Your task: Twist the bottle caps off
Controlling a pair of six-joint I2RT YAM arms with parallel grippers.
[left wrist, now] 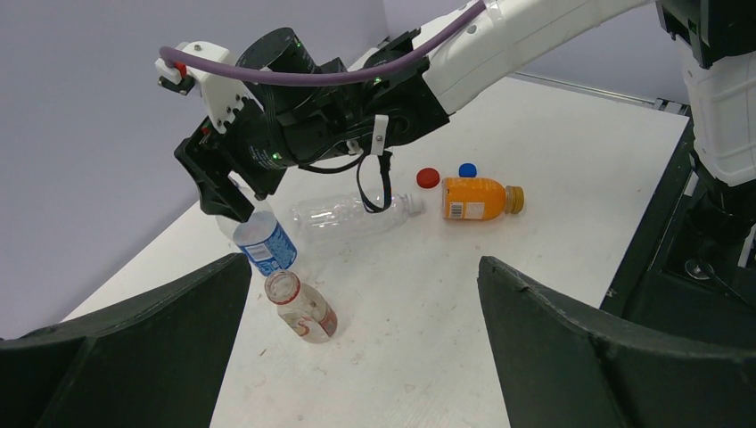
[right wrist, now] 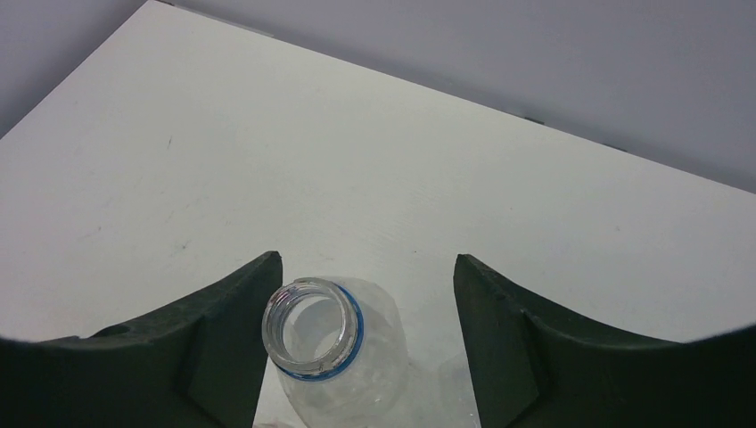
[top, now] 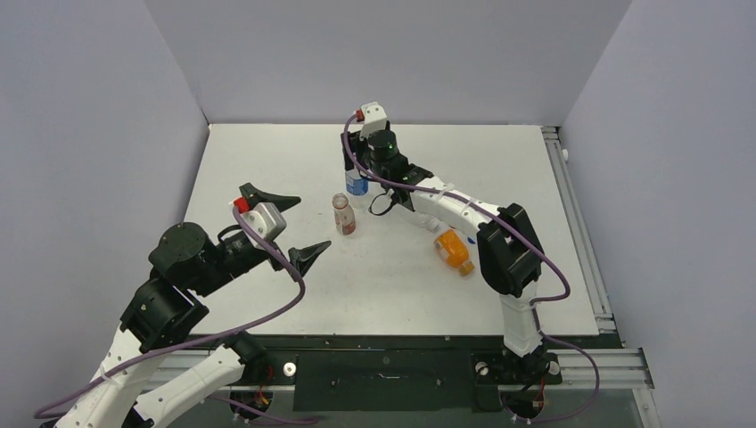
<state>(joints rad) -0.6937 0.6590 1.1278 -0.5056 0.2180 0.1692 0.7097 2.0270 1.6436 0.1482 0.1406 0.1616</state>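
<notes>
Risk: right gripper jaws parted, holding nothing; uncapped clear blue-labelled plastic bottle stands just below, neck beside one finger. Snag on rim could topple it; left gripper wide, empty.

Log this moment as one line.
left tool: open, empty | right tool: open around neck of uncapped blue-label bottle | red cap, blue cap: loose on table | orange bottle: lying, cap on
</notes>
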